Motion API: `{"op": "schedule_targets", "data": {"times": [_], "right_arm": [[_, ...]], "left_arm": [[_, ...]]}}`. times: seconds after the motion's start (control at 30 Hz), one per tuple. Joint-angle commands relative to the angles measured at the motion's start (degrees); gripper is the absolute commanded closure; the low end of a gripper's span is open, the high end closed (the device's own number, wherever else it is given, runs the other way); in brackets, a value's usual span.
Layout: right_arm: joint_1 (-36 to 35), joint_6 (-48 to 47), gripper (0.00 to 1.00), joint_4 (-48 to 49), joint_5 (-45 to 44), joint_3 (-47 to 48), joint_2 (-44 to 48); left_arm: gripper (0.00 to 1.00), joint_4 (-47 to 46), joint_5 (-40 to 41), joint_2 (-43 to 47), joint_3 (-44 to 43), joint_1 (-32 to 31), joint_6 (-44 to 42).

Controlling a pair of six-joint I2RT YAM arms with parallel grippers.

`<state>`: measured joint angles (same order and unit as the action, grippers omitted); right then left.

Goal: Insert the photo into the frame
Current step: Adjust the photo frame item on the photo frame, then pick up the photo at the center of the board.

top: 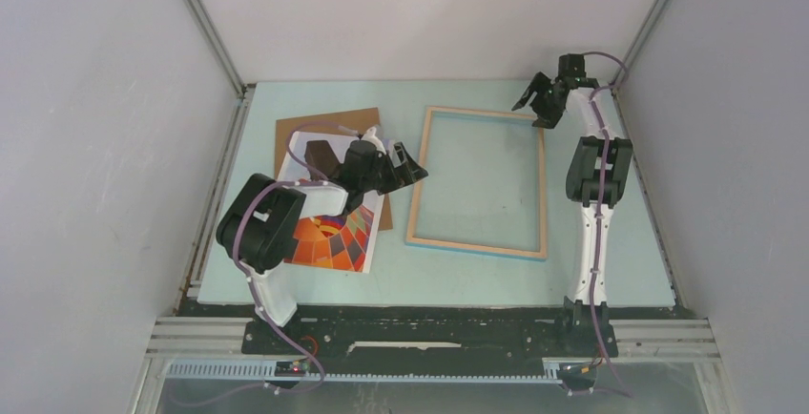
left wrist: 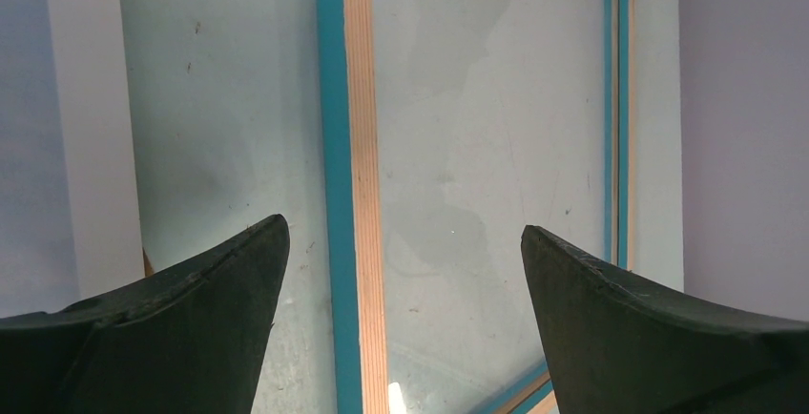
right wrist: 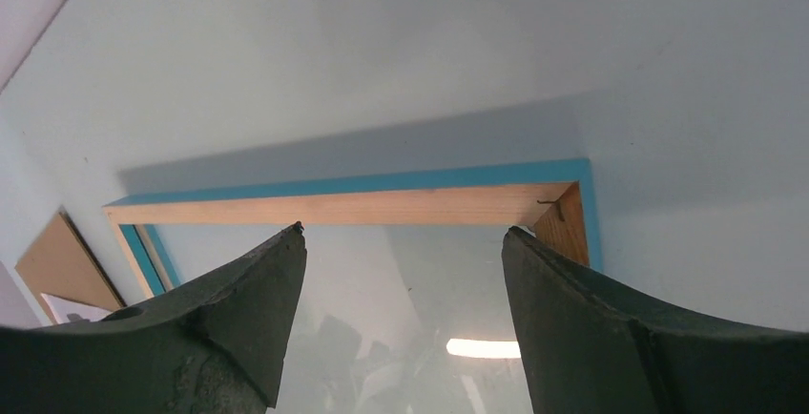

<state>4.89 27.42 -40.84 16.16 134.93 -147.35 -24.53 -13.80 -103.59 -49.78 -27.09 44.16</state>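
Observation:
The frame [top: 477,242] lies flat mid-table, light wood up, blue at its edges, glass inside. The photo [top: 334,240], with its orange and dark checkered balloon, lies left of it on a brown backing board [top: 334,120], partly hidden by my left arm. My left gripper [top: 412,168] is open and empty, hovering above the gap between photo and frame; its view shows the frame's left rail [left wrist: 363,185]. My right gripper [top: 536,104] is open and empty above the frame's far right corner [right wrist: 563,214].
Grey enclosure walls [top: 114,147] close in the table on the left, back and right. A metal rail [top: 429,338] runs along the near edge by the arm bases. Bare table surface [top: 611,261] lies right of the frame.

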Motion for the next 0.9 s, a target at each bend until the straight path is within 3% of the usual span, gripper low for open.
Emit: {"op": "schedule_targets", "data": {"times": [0.0, 0.4, 0.6, 0.73, 0.87], "right_arm": [[-0.1, 0.5, 0.18, -0.7, 2.7, -2.3, -0.3], [-2.8, -1.6, 0.17, 5.8, 1.3, -10.6, 12.9], [-10.0, -1.5, 0.16, 14.3, -5.8, -26.2, 26.0], [-16.7, 2.8, 0.16, 21.5, -2.1, -35.8, 31.0], [-25.4, 5.3, 0.17, 24.4, 2.1, -39.4, 32.8]], "left_arm": [[0.0, 0.6, -0.3, -0.6, -4.1, -0.4, 0.4], [0.0, 2.0, -0.6, 5.0, -2.5, -0.4, -2.8], [0.0, 15.8, 5.7, 19.4, 0.9, -0.2, -6.4], [0.0, 23.8, 13.4, 31.5, 6.6, 1.2, -5.9], [0.0, 33.4, 22.5, 43.5, 12.6, 3.3, -2.4]]}}
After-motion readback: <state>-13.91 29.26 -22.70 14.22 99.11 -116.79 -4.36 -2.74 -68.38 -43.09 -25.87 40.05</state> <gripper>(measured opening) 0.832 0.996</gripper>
